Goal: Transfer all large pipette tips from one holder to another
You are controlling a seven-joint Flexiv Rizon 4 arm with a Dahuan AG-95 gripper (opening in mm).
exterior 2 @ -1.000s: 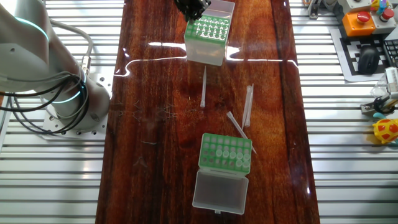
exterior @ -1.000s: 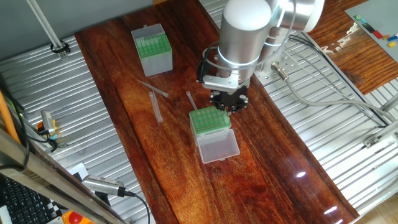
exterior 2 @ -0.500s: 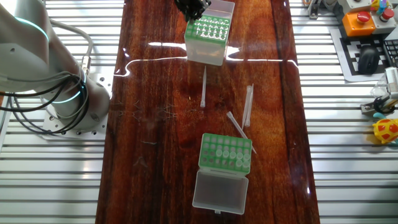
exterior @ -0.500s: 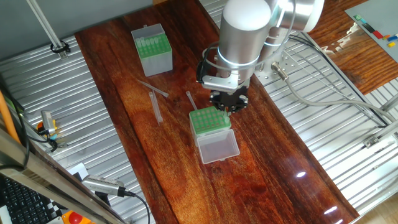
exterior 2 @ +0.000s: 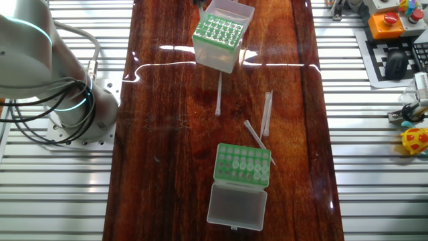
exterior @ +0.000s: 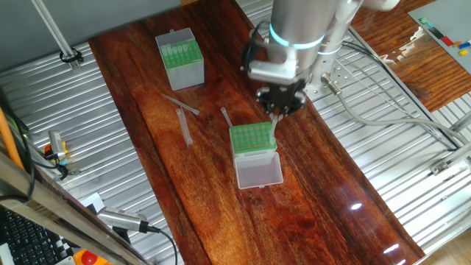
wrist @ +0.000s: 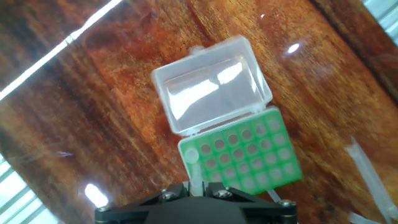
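The gripper (exterior: 278, 110) hung over the far edge of the rack (exterior: 249, 138), closed on one tip (exterior: 274, 129) that pointed down from between its fingers toward that edge. In the hand view the tip (wrist: 195, 172) ran from the gripper (wrist: 198, 186) to the corner of the rack (wrist: 249, 155), its lower end meeting the corner hole; whether it was seated in the hole or only touching could not be told. The other holes of the rack looked pale, and their contents could not be made out. The rack's clear lid (exterior: 259, 170) hung open above the table (exterior: 309, 213), hinged to the side of the rack away from the gripper. In the other fixed view the rack (exterior 2: 217, 32) sat askew to the table's edges, with only a trace of the gripper above it at the top border. Three loose tips (exterior: 185, 126) lay on the wood between the rack and the box (exterior: 180, 57): one just beside the rack, the other two farther toward the box, near each other. The box stood well apart from the rack, at the other end of the table; in the other fixed view its green top (exterior 2: 242, 163) held a row of pale tips, and a clear lid lay open on its side away from the rack.
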